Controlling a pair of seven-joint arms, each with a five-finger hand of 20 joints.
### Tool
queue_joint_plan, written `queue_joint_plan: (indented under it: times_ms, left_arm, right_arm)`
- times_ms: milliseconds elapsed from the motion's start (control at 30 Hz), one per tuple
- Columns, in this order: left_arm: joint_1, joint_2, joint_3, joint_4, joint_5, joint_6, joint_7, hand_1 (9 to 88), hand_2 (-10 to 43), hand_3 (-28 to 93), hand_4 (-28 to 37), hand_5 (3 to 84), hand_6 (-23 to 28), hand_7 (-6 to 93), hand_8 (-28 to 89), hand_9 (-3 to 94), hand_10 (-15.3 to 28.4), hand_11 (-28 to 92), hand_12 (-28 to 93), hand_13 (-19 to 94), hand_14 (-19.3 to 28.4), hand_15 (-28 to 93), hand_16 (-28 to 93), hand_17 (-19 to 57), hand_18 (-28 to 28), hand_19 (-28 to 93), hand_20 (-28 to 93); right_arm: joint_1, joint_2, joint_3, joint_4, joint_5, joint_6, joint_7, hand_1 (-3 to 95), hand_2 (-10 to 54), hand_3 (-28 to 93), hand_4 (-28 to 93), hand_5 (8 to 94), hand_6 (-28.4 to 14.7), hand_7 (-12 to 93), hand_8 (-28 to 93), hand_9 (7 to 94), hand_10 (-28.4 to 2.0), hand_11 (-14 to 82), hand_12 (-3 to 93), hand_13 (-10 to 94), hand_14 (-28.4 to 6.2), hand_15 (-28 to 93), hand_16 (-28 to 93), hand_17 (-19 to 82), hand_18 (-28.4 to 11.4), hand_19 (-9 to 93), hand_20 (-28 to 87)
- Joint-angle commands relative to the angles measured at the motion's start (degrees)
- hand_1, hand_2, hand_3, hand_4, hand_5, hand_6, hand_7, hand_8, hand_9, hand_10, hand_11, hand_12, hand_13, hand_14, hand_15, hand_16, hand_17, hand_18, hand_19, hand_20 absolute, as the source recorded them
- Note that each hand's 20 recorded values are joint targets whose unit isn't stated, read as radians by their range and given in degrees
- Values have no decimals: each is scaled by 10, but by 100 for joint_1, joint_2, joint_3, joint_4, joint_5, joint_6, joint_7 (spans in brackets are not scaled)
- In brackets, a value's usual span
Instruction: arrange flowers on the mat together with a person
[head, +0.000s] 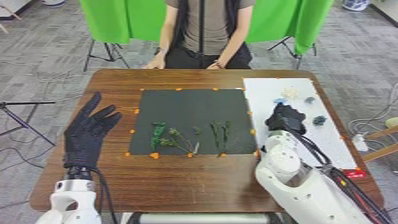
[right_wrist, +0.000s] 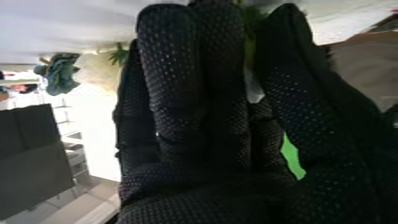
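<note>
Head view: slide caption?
Left hand open beside dark mat with green stems; right hand over white sheet, person opposite.

You have the head view set above the near edge of the table (head: 191, 182), facing forward and down. Its distance is moderate: it takes in the mat (head: 182, 107), the white sheet (head: 266, 92) and the green backdrop (head: 115, 22) beyond. Both arms enter your frame from the bottom edge. Your right wrist view is mounted on the right arm's wrist, facing along the right hand (head: 286, 120) toward its fingers, at very close range. Shared coverage noted: both views give you the right hand (right_wrist: 209, 190) and the dark green flower (right_wrist: 62, 74) near it.
</note>
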Motion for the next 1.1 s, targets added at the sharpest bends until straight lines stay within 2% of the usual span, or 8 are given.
queue_joint_plan:
  times_ms: [33, 100, 333, 400, 433, 533, 667, 1100]
  left_arm:
    - [138, 120, -87, -115, -65, 42, 165, 199, 110, 728, -283, 323, 63, 119, -94, 371, 187, 247, 105, 295, 245, 480, -82, -40, 250, 645, -25]
    - [111, 197, -60, -114, -71, 50, 270, 198, 109, 728, -283, 323, 63, 119, -93, 371, 187, 247, 106, 295, 245, 480, -82, -37, 251, 652, -23]
    - [-111, 120, -54, -48, 2, -44, 192, 198, 109, 727, -283, 322, 62, 118, -93, 371, 186, 246, 106, 297, 246, 481, -81, -33, 256, 672, -19]
    - [-124, 287, -21, -65, -83, 56, 316, 199, 108, 726, -283, 322, 62, 117, -93, 370, 187, 246, 105, 297, 246, 482, -81, -33, 257, 673, -20]
    - [-104, 498, 66, -99, -214, 240, 554, 199, 108, 727, -283, 322, 62, 118, -93, 370, 187, 246, 106, 297, 246, 482, -81, -32, 256, 674, -20]
    - [-332, 634, 168, -91, -238, 253, 590, 198, 108, 727, -283, 322, 61, 119, -93, 370, 187, 246, 106, 297, 247, 482, -81, -32, 257, 676, -21]
    - [-559, 1023, 465, -151, -614, 216, 997, 198, 109, 726, -283, 322, 62, 119, -94, 371, 187, 247, 106, 298, 248, 484, -81, -30, 259, 685, -20]
    - [-1057, 1429, 851, -244, -596, 414, 1126, 198, 110, 724, -283, 323, 62, 118, -93, 374, 188, 250, 107, 302, 249, 490, -83, -26, 259, 697, -24]
  right_arm:
    - [-133, 55, -277, -957, -444, 468, -327, 614, -95, 655, -283, 753, 18, 380, -79, 897, -50, 145, 383, 792, -32, 482, 289, 276, -158, 738, 161]
    - [62, 60, -557, -1182, -219, 709, -602, 612, -95, 659, -283, 756, 19, 378, -75, 899, -50, 145, 385, 793, -33, 485, 288, 276, -158, 740, 162]
    - [1287, -284, -1945, -1007, 1044, 748, -1799, 609, -95, 660, -283, 757, 19, 374, -69, 901, -52, 147, 391, 791, -35, 495, 289, 273, -153, 738, 162]
    - [1681, -420, -2398, -801, 1236, 710, -2111, 609, -95, 661, -283, 756, 20, 374, -68, 900, -53, 148, 395, 787, -34, 498, 291, 269, -152, 735, 162]
    - [1815, -534, -2530, -659, 1332, 700, -2299, 608, -95, 662, -283, 756, 19, 374, -69, 899, -53, 149, 396, 785, -35, 499, 291, 268, -152, 734, 162]
    - [2299, -735, -3032, -287, 1659, 755, -2356, 606, -95, 661, -283, 755, 22, 376, -69, 900, -53, 150, 396, 783, -37, 504, 291, 267, -150, 733, 164]
    - [2927, -995, -3657, 196, 1861, 963, -2514, 603, -95, 663, -283, 756, 25, 377, -72, 898, -54, 156, 401, 780, -37, 511, 289, 263, -150, 732, 167]
    - [4027, -1783, -4962, 1004, 2104, 1367, -2711, 594, -95, 648, -283, 752, 40, 362, -78, 886, -54, 214, 393, 766, -43, 580, 252, 250, -150, 731, 200]
